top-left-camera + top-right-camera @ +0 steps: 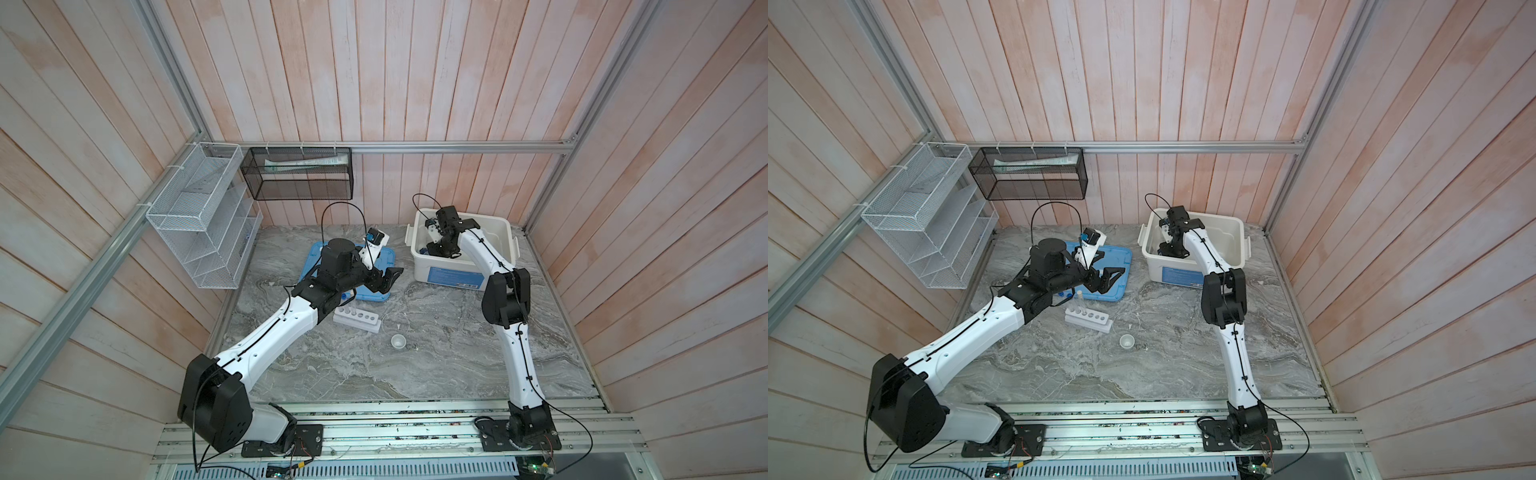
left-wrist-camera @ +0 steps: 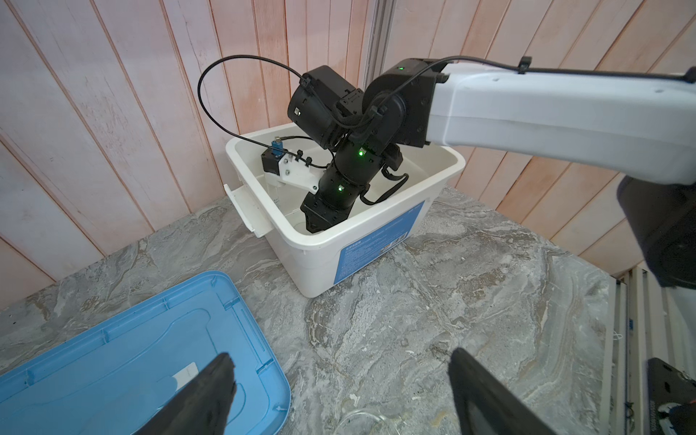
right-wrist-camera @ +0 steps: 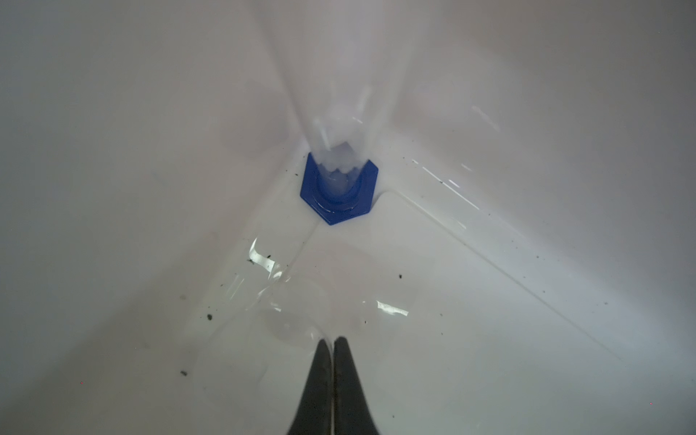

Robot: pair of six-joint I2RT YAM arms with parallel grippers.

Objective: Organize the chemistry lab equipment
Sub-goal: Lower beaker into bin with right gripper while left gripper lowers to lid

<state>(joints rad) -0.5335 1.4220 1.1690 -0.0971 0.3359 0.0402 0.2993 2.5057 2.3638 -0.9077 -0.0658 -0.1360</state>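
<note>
My left gripper hangs open and empty above the table, between the blue lid and the white bin; both top views show it. My right gripper reaches down into the bin, shut, its tips beside a faint clear round thing; whether it pinches that rim I cannot tell. A blue hexagonal-based piece with a clear tube stands in the bin's corner. The white rack lies on the table with a clear tube in it and blue-capped tubes beside it. The small white dish sits nearer the front.
Two wire mesh baskets hang on the walls, a white one at the left and a black one at the back. A clear ring-shaped piece lies on the marble between rack and dish. An aluminium rail borders the table's front.
</note>
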